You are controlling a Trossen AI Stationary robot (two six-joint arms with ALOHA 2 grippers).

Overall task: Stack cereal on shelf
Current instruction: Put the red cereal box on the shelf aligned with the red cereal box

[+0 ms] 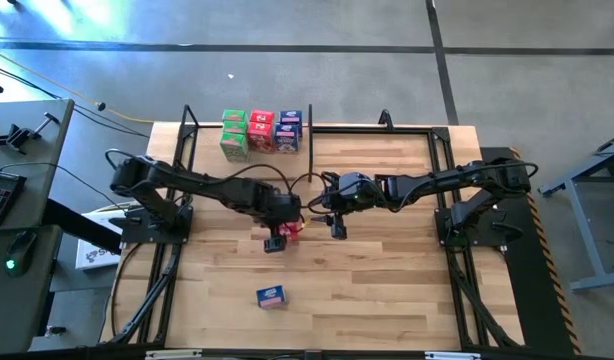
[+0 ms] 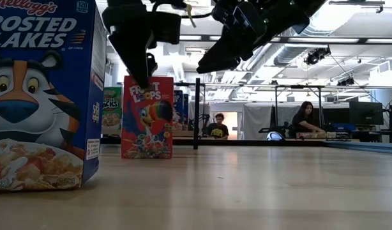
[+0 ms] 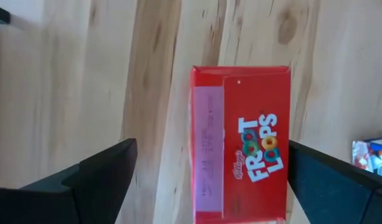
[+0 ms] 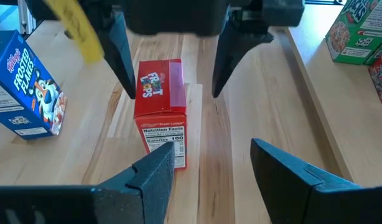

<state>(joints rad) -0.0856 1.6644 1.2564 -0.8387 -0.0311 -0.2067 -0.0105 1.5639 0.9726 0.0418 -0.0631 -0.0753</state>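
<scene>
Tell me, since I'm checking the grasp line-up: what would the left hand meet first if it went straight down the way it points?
Most likely the top of the upright red Froot Loops cereal box. The left hand hangs open above it, one finger on each side.

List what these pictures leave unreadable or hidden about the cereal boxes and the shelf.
- High view: left gripper covers most of the red Froot Loops box.
- High view: prints on the shelf boxes too small to read.
- Low view: Frosted Flakes box cut off by the frame edge and hides the shelf's left part.
</scene>
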